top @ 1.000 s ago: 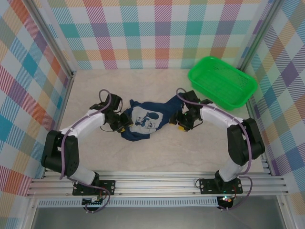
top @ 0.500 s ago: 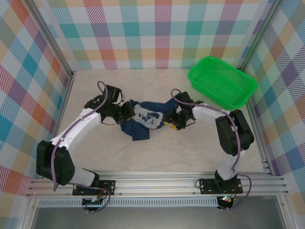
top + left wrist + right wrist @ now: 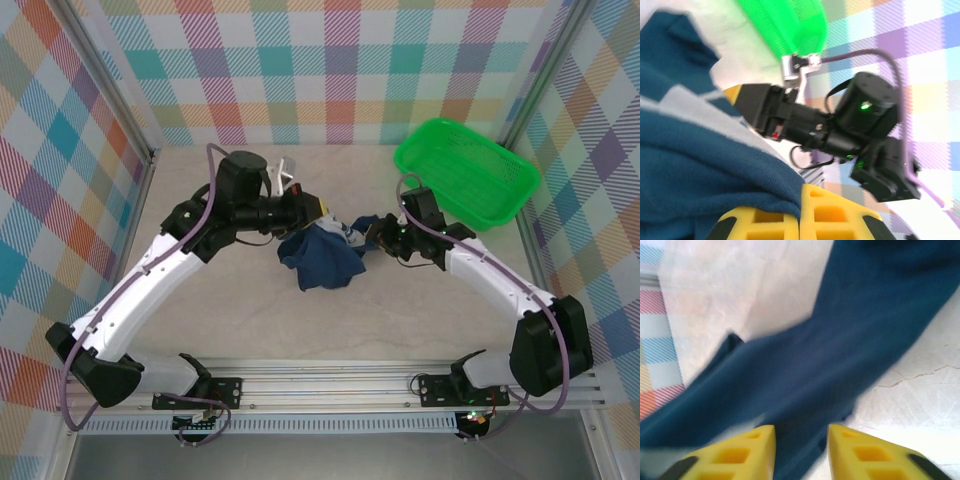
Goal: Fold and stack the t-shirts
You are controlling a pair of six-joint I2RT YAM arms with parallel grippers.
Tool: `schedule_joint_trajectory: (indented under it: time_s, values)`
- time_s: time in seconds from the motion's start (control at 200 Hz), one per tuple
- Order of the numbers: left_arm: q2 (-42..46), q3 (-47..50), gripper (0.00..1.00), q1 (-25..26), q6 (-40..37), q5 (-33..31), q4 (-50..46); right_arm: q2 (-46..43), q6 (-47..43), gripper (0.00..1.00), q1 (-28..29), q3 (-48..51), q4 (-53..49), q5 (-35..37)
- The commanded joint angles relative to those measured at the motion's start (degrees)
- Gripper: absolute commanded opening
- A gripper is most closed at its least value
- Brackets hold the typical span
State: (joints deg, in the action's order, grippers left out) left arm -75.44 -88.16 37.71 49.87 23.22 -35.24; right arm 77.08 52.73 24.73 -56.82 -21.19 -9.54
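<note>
Dark navy cloth t-shirt [image 3: 322,258] now lifted, hanging bunched between arms over pale counter [image 3: 400,320] centre. Left pincer [image 3: 318,208] clamped on cloth. Right pincer [image 3: 372,232] straddles cloth, grip unclear. Fold not begun.

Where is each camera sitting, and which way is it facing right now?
Top external: above, behind the bases, looking down at the table; both arms, left gripper, right gripper, t-shirt between them.
Left wrist: on the left arm, facing across the t-shirt toward the right arm and green basket; own yellow fingers at bottom.
Right wrist: on the right arm, facing down at t-shirt and table; own yellow fingers at bottom.
Shared: all show the t-shirt; top and left wrist share the basket.
</note>
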Motion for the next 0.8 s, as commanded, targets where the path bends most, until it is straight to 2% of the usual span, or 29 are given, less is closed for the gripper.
schedule_joint_trajectory:
  time_s: [0.0,0.135,0.22,0.29,0.315,0.345,0.385,0.42,0.445,0.5,0.605,0.685,0.8]
  values:
    - [0.7,-5.2,0.00,-2.2,4.1,-4.7,-1.4,0.5,-1.4,0.15,-1.0,-4.6,-1.0,3.2]
    - [-1.2,-3.9,0.00,-13.3,10.0,-8.5,-7.0,11.1,-4.8,0.12,-3.4,-15.8,-6.1,0.6]
    - [-5.1,0.9,0.00,-24.9,11.6,-4.6,-3.7,18.5,-7.6,0.14,-4.1,-22.7,-8.2,-1.4]
    - [-10.6,3.4,0.01,-32.8,10.8,-3.4,-1.8,22.5,-9.6,0.21,-4.0,-27.4,-11.3,-1.2]
    - [-13.1,3.7,0.10,-35.1,9.7,-2.7,-1.3,23.1,-9.9,0.25,-4.0,-28.0,-11.7,-1.2]
    - [-16.1,3.1,0.29,-37.3,8.0,-2.4,-2.1,23.2,-9.9,0.28,-3.9,-28.2,-12.4,-1.1]
    - [-20.3,1.6,0.42,-39.4,4.6,-2.1,-4.3,22.9,-9.9,0.31,-3.7,-27.7,-13.0,-1.4]
    - [-23.1,-0.9,0.52,-40.4,0.8,-3.0,-8.6,22.2,-10.2,0.33,-3.1,-26.6,-13.2,-1.8]
    - [-24.5,-3.1,0.57,-40.5,-1.7,-6.1,-12.9,21.7,-10.7,0.34,-2.5,-25.6,-13.8,-2.0]
    - [-24.8,-4.7,0.63,-39.9,-5.9,-10.3,-17.9,19.9,-11.7,0.37,-0.3,-22.8,-14.9,-1.8]
    - [-16.5,3.6,0.63,-37.6,-6.9,-14.0,-18.5,16.1,-12.1,0.44,5.4,-14.9,-14.4,-4.0]
    - [-9.0,11.2,0.62,-35.3,-6.6,-18.2,-22.8,14.1,-12.2,0.49,9.8,-10.0,-13.5,-6.7]
    - [2.2,26.3,0.56,-34.4,-5.0,-17.6,-24.3,14.7,-13.8,0.51,15.4,-7.4,-13.8,-7.0]
